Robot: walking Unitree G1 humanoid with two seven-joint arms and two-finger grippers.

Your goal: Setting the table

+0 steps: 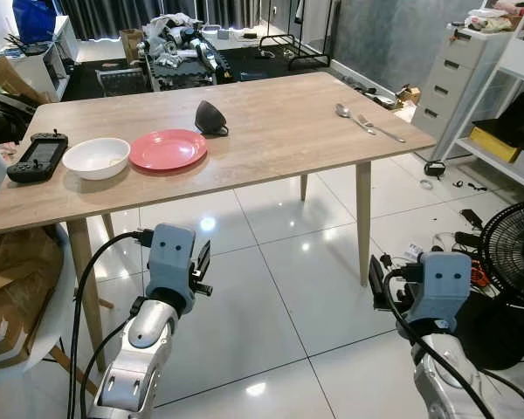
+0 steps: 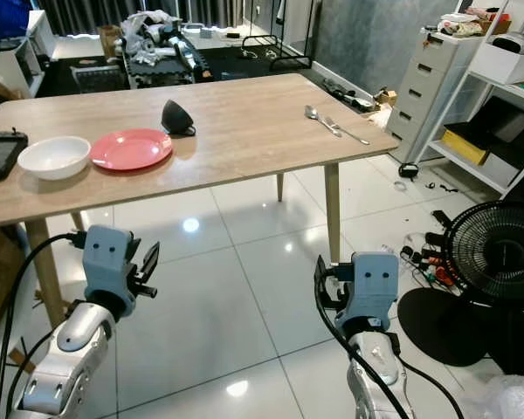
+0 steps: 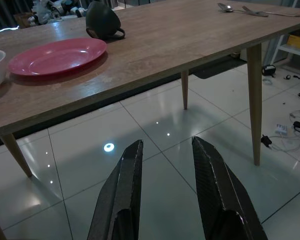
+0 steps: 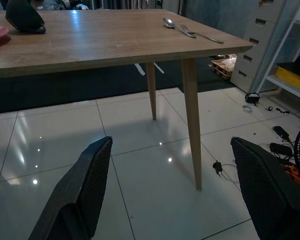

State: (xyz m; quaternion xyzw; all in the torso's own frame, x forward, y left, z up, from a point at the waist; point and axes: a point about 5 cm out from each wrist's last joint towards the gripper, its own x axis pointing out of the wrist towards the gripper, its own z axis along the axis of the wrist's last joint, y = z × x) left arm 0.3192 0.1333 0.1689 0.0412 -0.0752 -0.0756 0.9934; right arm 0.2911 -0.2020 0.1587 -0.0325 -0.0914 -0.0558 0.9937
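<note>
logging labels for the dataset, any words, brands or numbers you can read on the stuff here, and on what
None can be read.
The handheld game console on the table has a dark screen with no legible text.
The pink plate, white bowl, dark cup, spoon and fork carry no visible markings.
The white drawer unit shows no label.

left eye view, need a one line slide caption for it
Both grippers, left and right, low before a wooden table with bowl, pink plate, overturned cup, spoon and fork.
</note>
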